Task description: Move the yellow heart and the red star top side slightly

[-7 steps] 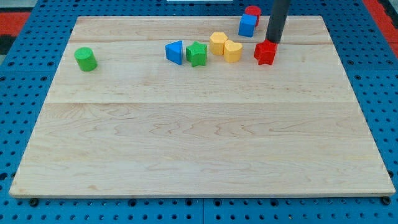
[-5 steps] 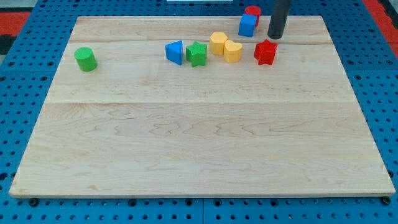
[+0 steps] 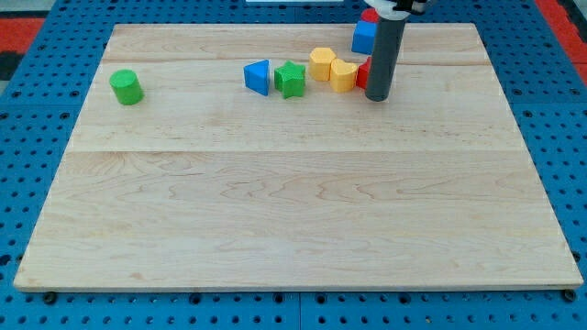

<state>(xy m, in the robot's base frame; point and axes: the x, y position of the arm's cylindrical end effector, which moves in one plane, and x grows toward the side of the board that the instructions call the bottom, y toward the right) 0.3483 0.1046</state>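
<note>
Two task blocks sit near the table's top edge, right of centre: the yellow heart (image 3: 344, 75) and, just beside it on the view's right, the red star (image 3: 363, 72), which shows only as a sliver because the dark rod stands in front of it. My tip (image 3: 377, 96) rests on the board just below the red star's visible sliver and close to the heart's lower right; whether it touches either block cannot be told. The rod is a plain straight stick with no jaws, so there is no opening or closing to report. Another yellow block (image 3: 321, 62) sits against the heart on the view's left. Further left along the same row stand a green star (image 3: 291, 79) and a blue wedge-shaped block (image 3: 258, 76), side by side. A blue cube (image 3: 364, 38) lies nearer the top edge, above the heart, with a red block (image 3: 369, 15) partly hidden behind it. A green cylinder (image 3: 127, 87) stands alone toward the top left corner. The table (image 3: 293, 202) is pale wood planks, lying on a blue perforated panel (image 3: 27, 183).
</note>
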